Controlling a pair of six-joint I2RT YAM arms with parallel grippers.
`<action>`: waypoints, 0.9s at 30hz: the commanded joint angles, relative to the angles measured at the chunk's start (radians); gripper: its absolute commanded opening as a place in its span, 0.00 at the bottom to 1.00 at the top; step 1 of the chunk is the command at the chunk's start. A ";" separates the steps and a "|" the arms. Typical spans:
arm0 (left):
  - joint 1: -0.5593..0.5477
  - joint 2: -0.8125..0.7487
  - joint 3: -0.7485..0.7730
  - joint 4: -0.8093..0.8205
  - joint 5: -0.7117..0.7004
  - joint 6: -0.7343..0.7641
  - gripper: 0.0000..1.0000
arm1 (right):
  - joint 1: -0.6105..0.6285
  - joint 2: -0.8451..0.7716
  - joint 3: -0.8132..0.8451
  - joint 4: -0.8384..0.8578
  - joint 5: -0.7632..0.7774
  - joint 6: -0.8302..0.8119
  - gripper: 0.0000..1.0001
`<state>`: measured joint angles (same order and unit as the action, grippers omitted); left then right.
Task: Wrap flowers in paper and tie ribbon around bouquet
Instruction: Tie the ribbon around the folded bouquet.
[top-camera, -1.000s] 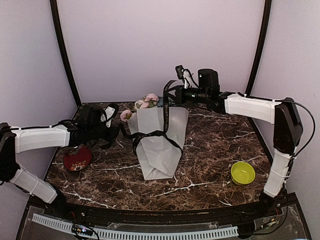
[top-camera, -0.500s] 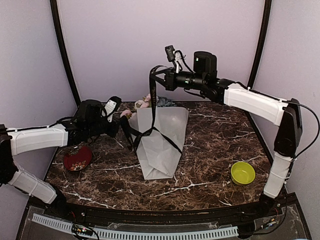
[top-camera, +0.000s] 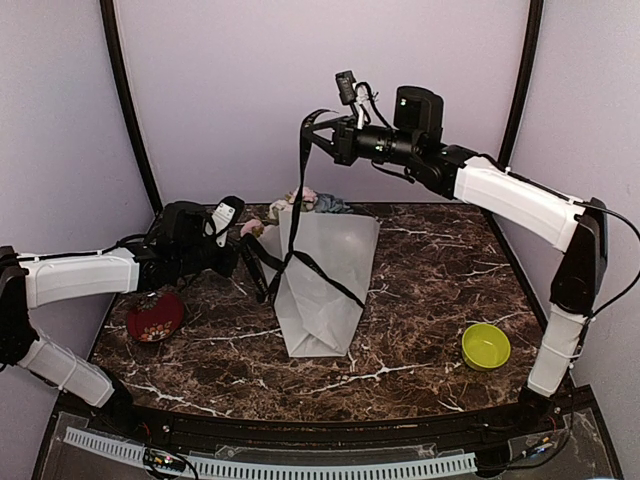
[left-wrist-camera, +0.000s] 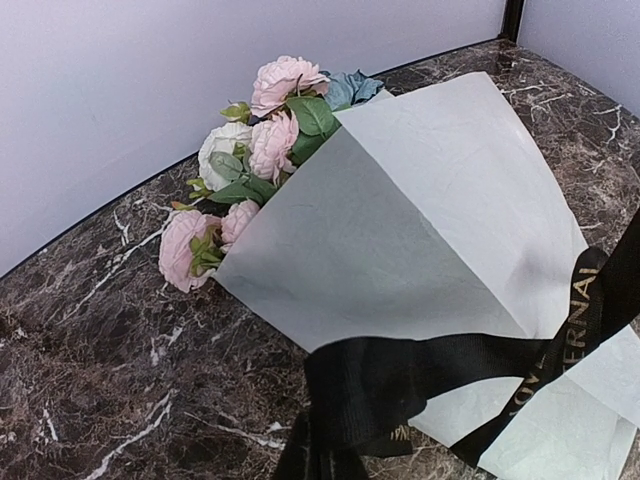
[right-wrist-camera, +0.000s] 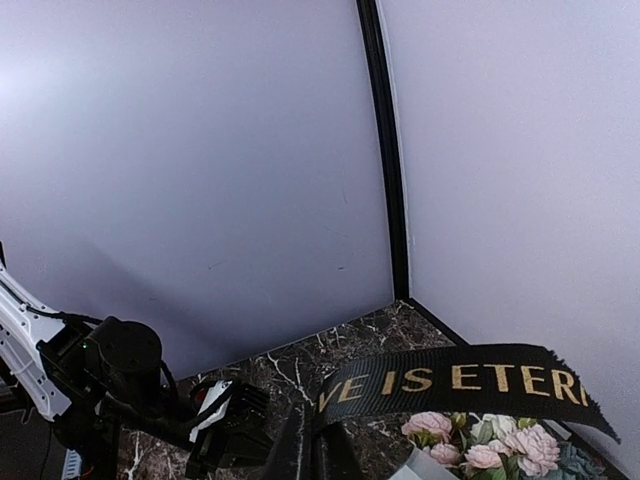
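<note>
1. Top view: the bouquet (top-camera: 318, 290) lies on the table (top-camera: 420, 290). Its long axis runs from near to far, with the flowers (top-camera: 303, 196) at the far end. The ribbon (top-camera: 300, 190) crosses the paper (top-camera: 340, 235) near the middle and then rises steeply to the right gripper (top-camera: 312, 128). This gripper is clamped on the ribbon, high above the flower end. The left gripper (top-camera: 238, 255) is low, just left of the bouquet, and seems to pinch the other ribbon end.
2. Left wrist view: the ribbon (left-wrist-camera: 420, 372) comes from the bottom edge and goes across the paper (left-wrist-camera: 420, 210). This gripper's own fingertips are just visible here.
3. Right wrist view: the right gripper (right-wrist-camera: 312, 440) is closed on the ribbon (right-wrist-camera: 450, 378). The flowers (right-wrist-camera: 480, 440) and the left gripper (right-wrist-camera: 228, 415) are far below it.
4. I judge that the left gripper is much nearer to the bouquet, so tightening depends on a pull between the low left and the high right.
</note>
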<state>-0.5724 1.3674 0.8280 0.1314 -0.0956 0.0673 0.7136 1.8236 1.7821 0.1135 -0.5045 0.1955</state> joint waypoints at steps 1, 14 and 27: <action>0.003 -0.016 0.010 -0.006 -0.012 0.020 0.00 | 0.003 0.016 0.018 0.017 -0.003 -0.001 0.00; 0.002 -0.005 0.021 0.000 -0.019 0.026 0.00 | -0.005 0.037 0.017 -0.006 0.019 0.001 0.00; 0.004 -0.002 0.026 -0.004 -0.022 0.035 0.00 | -0.009 0.038 0.016 -0.005 0.022 0.001 0.00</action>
<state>-0.5724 1.3674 0.8299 0.1318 -0.1101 0.0875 0.7101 1.8500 1.7821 0.0948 -0.4950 0.1959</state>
